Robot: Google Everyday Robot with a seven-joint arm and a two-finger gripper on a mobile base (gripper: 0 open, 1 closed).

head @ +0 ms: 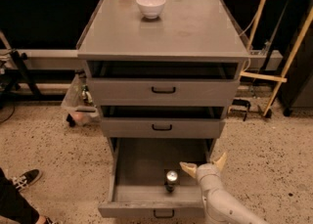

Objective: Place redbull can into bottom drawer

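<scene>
The can [171, 179] is standing in the drawer [132, 207]. The end effector [203, 162] is hovering beside it, wide open and empty. Likely light, slick: grip mid-body.

My arm [230, 208] comes in from the bottom edge of the camera view, right of centre, angled up and to the left. The pale hand [204, 165] sits at its tip, its two pointed fingers [188, 168] spread wide and empty.
</scene>
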